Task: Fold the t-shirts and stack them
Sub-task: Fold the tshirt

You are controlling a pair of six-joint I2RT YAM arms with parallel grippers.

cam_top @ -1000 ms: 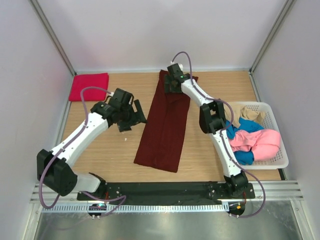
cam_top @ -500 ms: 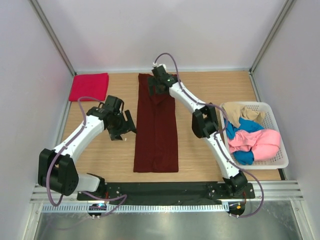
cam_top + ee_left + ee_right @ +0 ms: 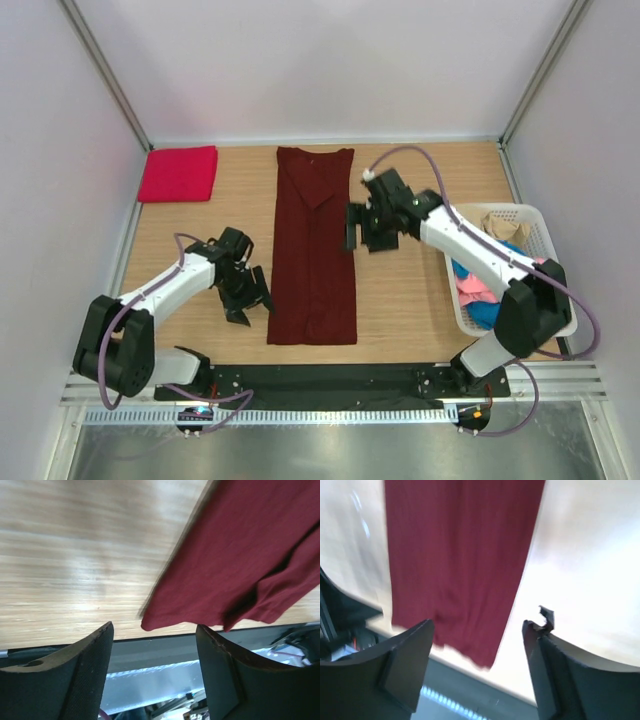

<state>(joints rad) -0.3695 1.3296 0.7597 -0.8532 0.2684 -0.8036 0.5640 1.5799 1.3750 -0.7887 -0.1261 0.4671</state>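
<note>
- Now we are working on the dark maroon shirt (image 3: 315, 245), which is lying flat on the table (image 3: 420, 310) as a long narrow strip with its collar at the far end; the lengthwise folding is looking done and the crosswise fold is not yet begun
- We are judging that the next move is calling for both grippers to pinch the maroon shirt's near hem corners and carry them toward its collar
- Our left gripper (image 3: 247, 300) is hovering just beside the maroon shirt's near left corner, jaws spread wide and gripping nothing
- Our right gripper (image 3: 358, 228) is hanging at the maroon shirt's right edge, around mid-length, jaws likewise parted and empty
- The crimson shirt (image 3: 179, 173) is sitting folded, well off the maroon shirt's far left corner; the remaining shirts (image 3: 472, 290) are waiting in the white basket (image 3: 560, 325) to the maroon shirt's right
</note>
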